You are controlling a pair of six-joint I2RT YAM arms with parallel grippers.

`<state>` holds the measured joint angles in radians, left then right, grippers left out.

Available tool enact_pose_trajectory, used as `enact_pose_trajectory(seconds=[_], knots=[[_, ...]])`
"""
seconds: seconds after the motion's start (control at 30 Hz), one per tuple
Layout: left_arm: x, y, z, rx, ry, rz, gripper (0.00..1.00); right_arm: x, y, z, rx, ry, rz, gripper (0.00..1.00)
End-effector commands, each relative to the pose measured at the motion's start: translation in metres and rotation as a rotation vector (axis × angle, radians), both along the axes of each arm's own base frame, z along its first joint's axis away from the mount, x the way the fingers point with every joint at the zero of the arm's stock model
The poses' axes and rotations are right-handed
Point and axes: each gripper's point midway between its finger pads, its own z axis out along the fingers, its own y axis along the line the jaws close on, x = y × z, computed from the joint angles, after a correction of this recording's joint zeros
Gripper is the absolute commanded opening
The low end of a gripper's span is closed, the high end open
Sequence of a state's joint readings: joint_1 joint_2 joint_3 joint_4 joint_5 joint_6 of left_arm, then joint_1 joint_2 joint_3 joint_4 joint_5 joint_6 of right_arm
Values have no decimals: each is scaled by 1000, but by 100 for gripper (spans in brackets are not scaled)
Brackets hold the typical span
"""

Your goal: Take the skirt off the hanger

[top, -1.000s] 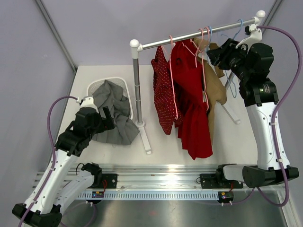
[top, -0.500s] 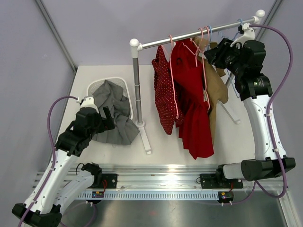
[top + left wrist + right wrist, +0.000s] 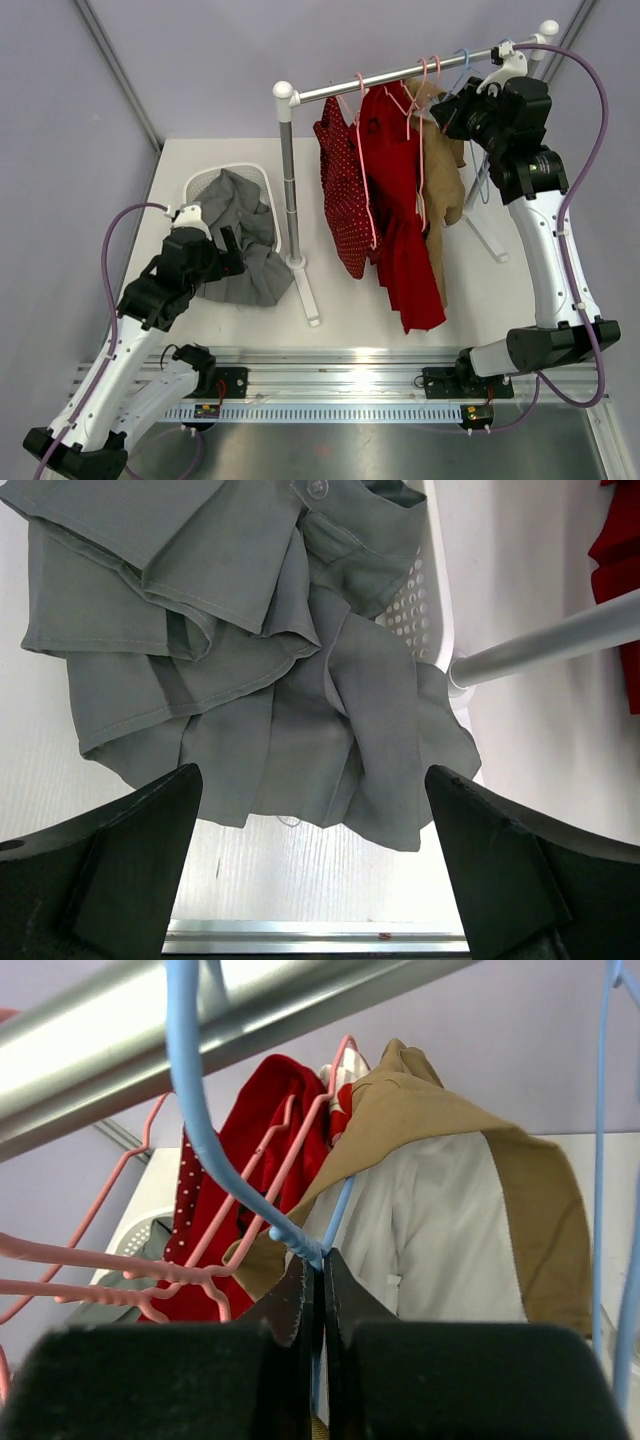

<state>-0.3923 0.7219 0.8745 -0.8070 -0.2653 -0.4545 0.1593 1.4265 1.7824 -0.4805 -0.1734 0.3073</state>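
Observation:
A tan skirt with white lining [image 3: 441,190] hangs on a blue hanger [image 3: 461,60] hooked over the metal rail [image 3: 390,82]. My right gripper [image 3: 456,112] is up at the rail, shut on the blue hanger's neck [image 3: 290,1232] just below the hook. In the right wrist view its fingers [image 3: 320,1262] pinch the wire, with the tan skirt [image 3: 545,1210] behind. My left gripper [image 3: 228,246] is open and empty, low over a grey garment [image 3: 270,710] that spills from a white basket [image 3: 432,590].
A red garment [image 3: 398,190] and a red dotted garment [image 3: 340,190] hang on pink hangers [image 3: 421,90] left of the skirt. The rack's post [image 3: 291,190] and foot stand beside the basket [image 3: 200,181]. A second blue hanger [image 3: 600,1160] hangs at the right.
My right gripper has moved slightly left along the rail with the blue hanger. The tan skirt and red garments have swung left. The left arm has not moved.

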Motion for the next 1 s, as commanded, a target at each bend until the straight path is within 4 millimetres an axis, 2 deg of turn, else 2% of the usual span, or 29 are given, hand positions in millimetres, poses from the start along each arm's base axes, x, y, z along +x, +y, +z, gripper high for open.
enact_pose_trajectory(seconds=[0.0,0.03,0.1,0.13,0.2,0.23,0.27,0.3,0.33,0.37,0.4,0.43,0.47,0.5,0.53,0.6,0.63,0.73,0.87,0.93,0.97], knots=[[5,-10,17,-31,-65,-23,97,-18,-14,59,-15,-158,-65,0],[6,-10,29,-33,-99,-14,98,-26,-20,69,-31,-186,-88,0],[8,-24,52,-38,-133,-47,98,-40,-35,84,-56,-228,-151,0],[5,-40,86,-66,-189,-102,98,-45,-38,88,-66,-242,-158,0],[11,-62,116,-53,-220,-151,98,-52,-49,92,-84,-247,-213,0],[5,-77,131,-34,-237,-199,98,-60,-52,95,-86,-253,-223,0],[4,-89,178,-74,-316,-235,98,-63,-53,92,-92,-236,-223,0],[11,-113,182,-44,-299,-279,98,-66,-54,90,-94,-229,-223,0],[-1,-144,197,-54,-314,-381,98,-71,-54,87,-94,-219,-221,0],[-6,-163,210,-40,-337,-448,98,-75,-55,83,-93,-210,-223,0],[-7,-195,231,-51,-366,-502,98,-82,-57,86,-83,-218,-230,0],[-27,-226,241,-74,-388,-606,98,-85,-58,84,-84,-216,-230,0],[-35,-246,246,-64,-406,-666,98,-86,-58,78,-85,-201,-231,0],[-45,-265,261,-99,-432,-721,98,-90,-60,79,-82,-201,-235,0],[-58,-301,252,-102,-423,-798,98,-91,-60,78,-84,-195,-238,0],[-75,-337,249,-130,-424,-902,98,-97,-63,79,-73,-167,-253,0],[-87,-366,241,-150,-422,-960,98,-97,-63,78,-70,-154,-254,0],[-124,-406,236,-219,-430,-1095,98,-106,-63,84,-50,-145,-251,0],[-141,-440,207,-217,-401,-1141,98,-114,-65,83,-50,-114,-258,0],[-149,-451,206,-265,-403,-1166,98,-118,-65,84,-41,-104,-254,0],[-151,-455,197,-265,-392,-1179,98,-120,-64,82,-40,-98,-248,0]])
